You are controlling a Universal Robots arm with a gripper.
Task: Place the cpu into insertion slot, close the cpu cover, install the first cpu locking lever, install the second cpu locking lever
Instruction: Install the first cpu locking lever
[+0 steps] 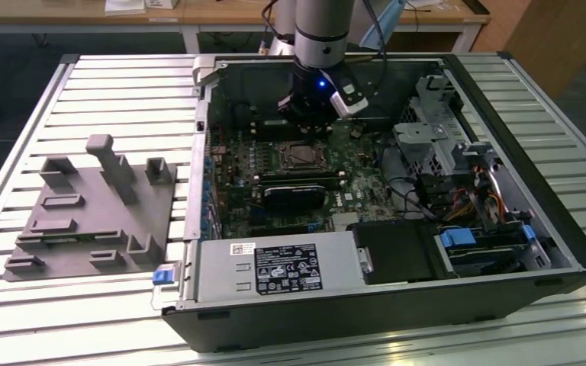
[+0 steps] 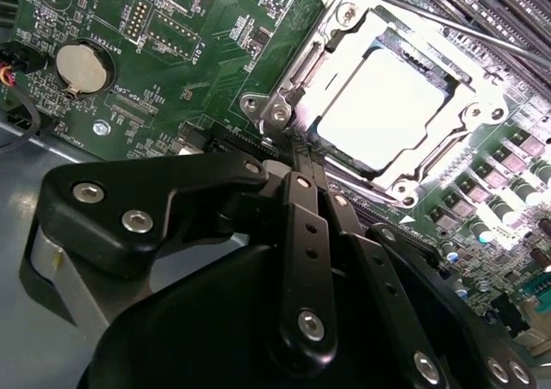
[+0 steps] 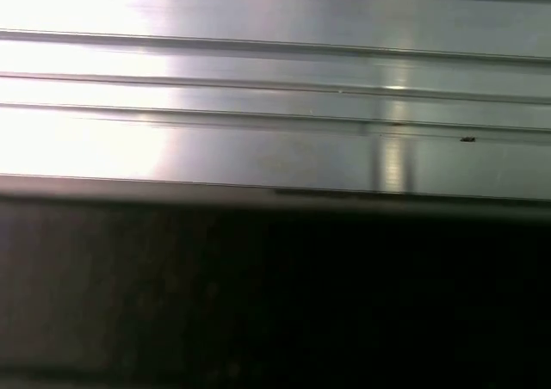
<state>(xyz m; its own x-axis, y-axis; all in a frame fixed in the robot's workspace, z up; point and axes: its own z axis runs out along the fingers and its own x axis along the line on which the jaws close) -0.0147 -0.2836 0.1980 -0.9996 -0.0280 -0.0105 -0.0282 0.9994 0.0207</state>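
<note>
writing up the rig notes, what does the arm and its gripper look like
The arm is a smooth silver-grey tube with dark cables running alongside it. Lower down it ends in a black wrist block with a small blue light. In the second wrist view the gripper is matte black, built from flat jointed links fastened with round silver screws, and one link has a row of small holes.

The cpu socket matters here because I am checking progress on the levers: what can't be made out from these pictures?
- Gripper, second wrist view: its tip sits at the cpu cover corner; the black linkage hides any contact.
- Locking levers, second wrist view: whether they are latched cannot be told; glare and the picture's edge hide them.
- cpu, exterior view: too small to judge its seating.
</note>
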